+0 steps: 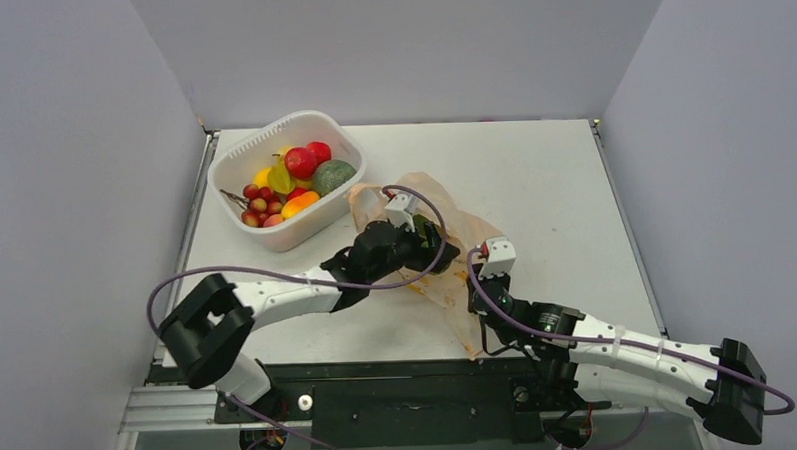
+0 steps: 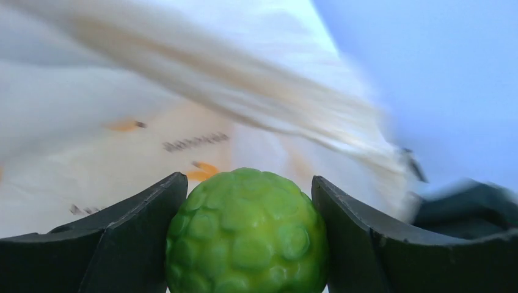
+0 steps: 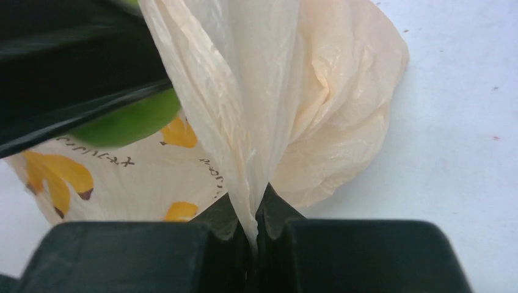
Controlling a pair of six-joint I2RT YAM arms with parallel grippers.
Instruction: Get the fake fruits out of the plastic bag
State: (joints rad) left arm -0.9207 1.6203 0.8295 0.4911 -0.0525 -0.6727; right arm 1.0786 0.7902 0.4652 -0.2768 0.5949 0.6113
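Closest in, the right gripper (image 3: 256, 227) has its jaws pressed together on a thin fold of the bag (image 3: 330, 116), pinching the crinkly plastic tight and pulling it taut. Just beyond, the left gripper (image 2: 247, 201) reaches into the bag's mouth, jaws partly spread and clamped on a bumpy green fruit (image 2: 246, 235), one finger on each side. The bag lies mid-table, slumped between both arms. Bare table (image 1: 543, 170) opens to the right and beyond. Far left, by the table's edge, the white basket (image 1: 234, 166) holds the coloured fruits (image 1: 300, 161).
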